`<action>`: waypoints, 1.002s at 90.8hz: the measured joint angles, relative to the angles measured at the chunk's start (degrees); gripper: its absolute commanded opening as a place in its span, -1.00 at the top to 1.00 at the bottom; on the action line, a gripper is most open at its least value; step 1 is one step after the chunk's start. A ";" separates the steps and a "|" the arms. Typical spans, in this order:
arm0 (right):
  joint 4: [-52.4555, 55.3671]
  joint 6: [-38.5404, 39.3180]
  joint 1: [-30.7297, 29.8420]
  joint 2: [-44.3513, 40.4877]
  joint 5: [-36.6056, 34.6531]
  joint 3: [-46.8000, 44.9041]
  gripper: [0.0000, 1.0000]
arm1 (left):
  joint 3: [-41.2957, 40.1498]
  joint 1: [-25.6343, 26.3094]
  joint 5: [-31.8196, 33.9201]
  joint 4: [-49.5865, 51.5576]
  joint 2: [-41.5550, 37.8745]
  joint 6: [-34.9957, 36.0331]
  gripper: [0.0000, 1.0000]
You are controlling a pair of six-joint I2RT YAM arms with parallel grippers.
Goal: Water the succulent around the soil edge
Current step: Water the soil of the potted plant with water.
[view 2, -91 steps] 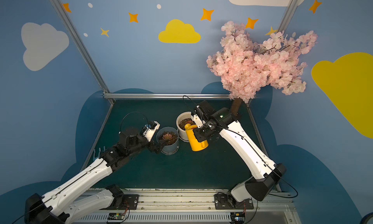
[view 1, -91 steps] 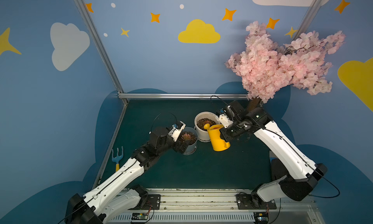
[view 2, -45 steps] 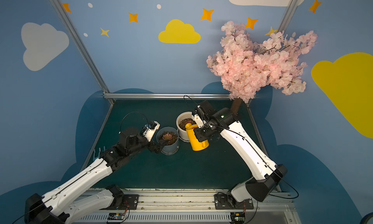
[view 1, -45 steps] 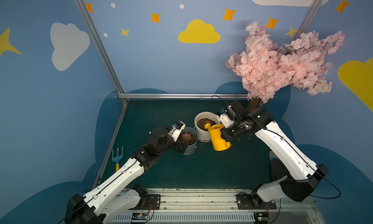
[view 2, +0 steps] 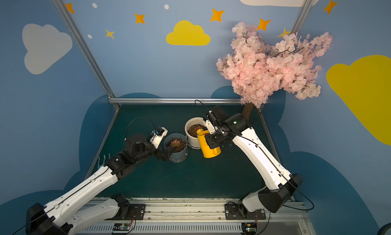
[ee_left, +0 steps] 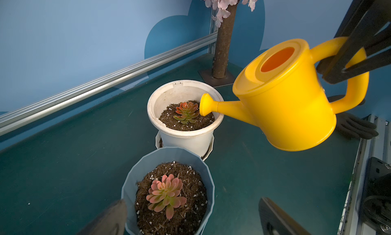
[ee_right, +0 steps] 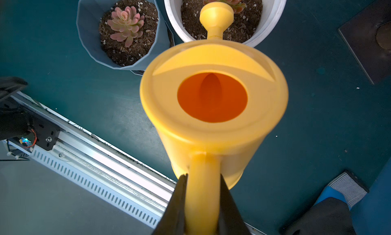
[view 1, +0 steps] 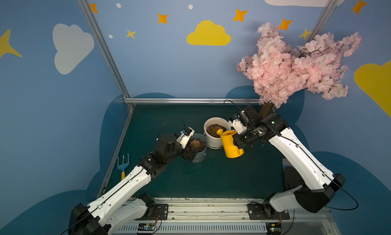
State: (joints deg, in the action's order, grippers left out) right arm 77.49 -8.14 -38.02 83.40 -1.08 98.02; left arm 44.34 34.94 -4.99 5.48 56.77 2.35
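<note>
1. Right pincer (ee_right: 202,177) of mine is clamped on the handle (ee_right: 203,159) of the yellow watering can (ee_left: 292,109), held off the table (ee_left: 63,170) and tipped spout-down.
2. Its spout end (ee_left: 206,107) hangs over the soil (ee_left: 169,121) in the white pot (ee_left: 186,136), just beside the succulent (ee_left: 186,112).
3. My left pincer (view 1: 189,154) has its fingers apart at the near side of the blue pot (ee_left: 169,157), which stands just beside the white one.

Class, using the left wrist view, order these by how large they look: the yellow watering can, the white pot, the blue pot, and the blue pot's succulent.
1. yellow watering can
2. white pot and blue pot: about alike; the blue one is nearer and cut off, so unranked
3. blue pot's succulent
</note>
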 measured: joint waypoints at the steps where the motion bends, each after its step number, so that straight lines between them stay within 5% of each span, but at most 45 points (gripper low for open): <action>1: -0.02 0.00 0.02 0.02 -0.02 0.00 1.00 | 0.00 0.00 0.00 0.00 0.00 0.00 -1.00; 91: 0.44 0.90 2.47 0.46 -1.55 0.26 1.00 | 0.00 0.02 -0.42 -0.02 0.00 0.00 -1.00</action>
State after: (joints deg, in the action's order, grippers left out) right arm 77.93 -7.25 -35.55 83.85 -2.63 98.28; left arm 44.34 34.96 -5.41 5.45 56.77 2.35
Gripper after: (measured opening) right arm 0.190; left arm 0.998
